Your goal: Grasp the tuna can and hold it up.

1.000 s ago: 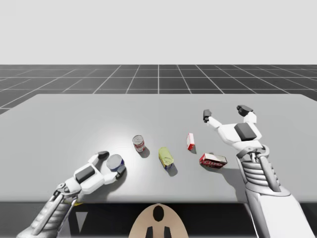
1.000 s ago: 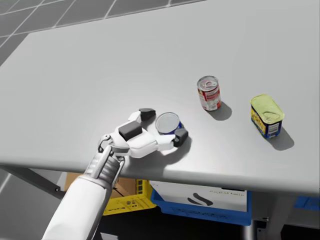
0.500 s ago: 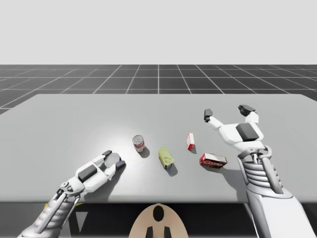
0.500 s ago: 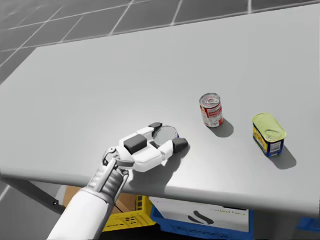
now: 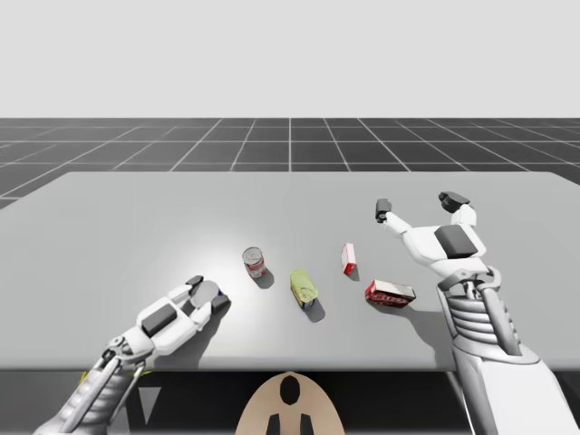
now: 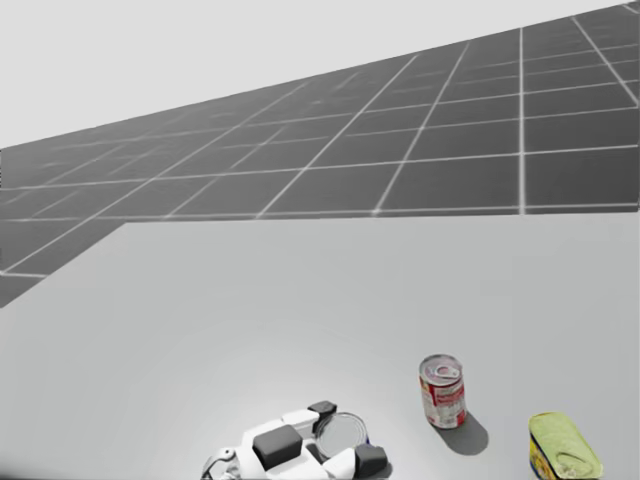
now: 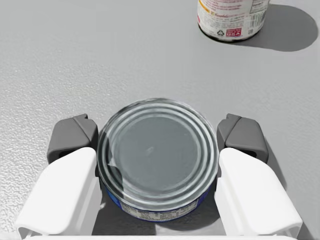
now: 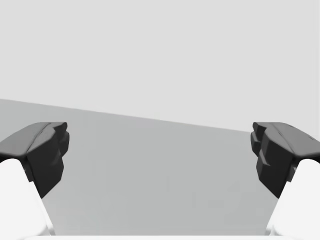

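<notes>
Left jaws clamped on the tuna can (image 7: 157, 157), ready for the lift.

The tuna can lies lid up near the front edge of the desk (image 5: 118, 227) on my left. The left jaws grip it from both sides, kept low so the pads catch its short wall; it looks not yet raised. The right jaws stand wide and hold nothing, parked well apart over the desk's right side, out of the way. A second ago the left jaws were spread wide round the tuna can. They have since closed on it, and my head has turned upward.
</notes>
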### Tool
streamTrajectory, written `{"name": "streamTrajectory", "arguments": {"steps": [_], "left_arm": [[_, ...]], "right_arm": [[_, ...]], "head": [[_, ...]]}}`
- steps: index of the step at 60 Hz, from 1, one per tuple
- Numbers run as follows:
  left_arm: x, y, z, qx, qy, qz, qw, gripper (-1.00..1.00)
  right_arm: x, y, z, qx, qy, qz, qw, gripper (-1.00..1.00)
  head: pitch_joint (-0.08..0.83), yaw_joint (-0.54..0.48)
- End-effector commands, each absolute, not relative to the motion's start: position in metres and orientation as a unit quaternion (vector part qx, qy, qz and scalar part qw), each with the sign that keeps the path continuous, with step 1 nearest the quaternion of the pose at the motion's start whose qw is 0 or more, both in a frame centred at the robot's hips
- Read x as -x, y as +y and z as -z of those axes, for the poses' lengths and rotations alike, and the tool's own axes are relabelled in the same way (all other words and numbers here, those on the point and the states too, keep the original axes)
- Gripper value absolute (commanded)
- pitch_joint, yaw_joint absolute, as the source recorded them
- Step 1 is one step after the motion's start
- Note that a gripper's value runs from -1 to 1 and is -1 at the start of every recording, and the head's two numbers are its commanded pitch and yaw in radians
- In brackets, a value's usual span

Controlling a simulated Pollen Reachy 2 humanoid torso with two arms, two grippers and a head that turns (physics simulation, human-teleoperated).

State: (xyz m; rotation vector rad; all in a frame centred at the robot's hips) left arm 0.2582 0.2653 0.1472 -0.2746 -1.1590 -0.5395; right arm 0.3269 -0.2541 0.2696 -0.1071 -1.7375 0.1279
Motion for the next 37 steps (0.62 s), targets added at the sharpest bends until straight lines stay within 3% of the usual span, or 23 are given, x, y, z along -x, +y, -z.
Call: {"name": "streamTrajectory", "arguments": {"steps": [1, 26, 37], "left_arm": [[-0.256, 0.269, -0.160, 0.131, -0.546, 0.247, 0.790, 1.00], [-0.267, 0.296, -0.288, 0.059, -0.643, 0.234, 0.726, 1.00], [-0.264, 0.287, -0.375, 0.044, -0.726, 0.216, 0.651, 1.00]], "right_arm": [[-0.327, -0.255, -0.269, 0.044, -0.760, -0.054, 0.646, -1.00], [-0.330, -0.256, -0.269, 0.017, -0.751, -0.049, 0.659, -1.00], [-0.332, -0.255, -0.265, 0.000, -0.741, -0.047, 0.670, -1.00]], "head": [[0.332, 0.41], [0.309, 0.42], [0.295, 0.42]]}}
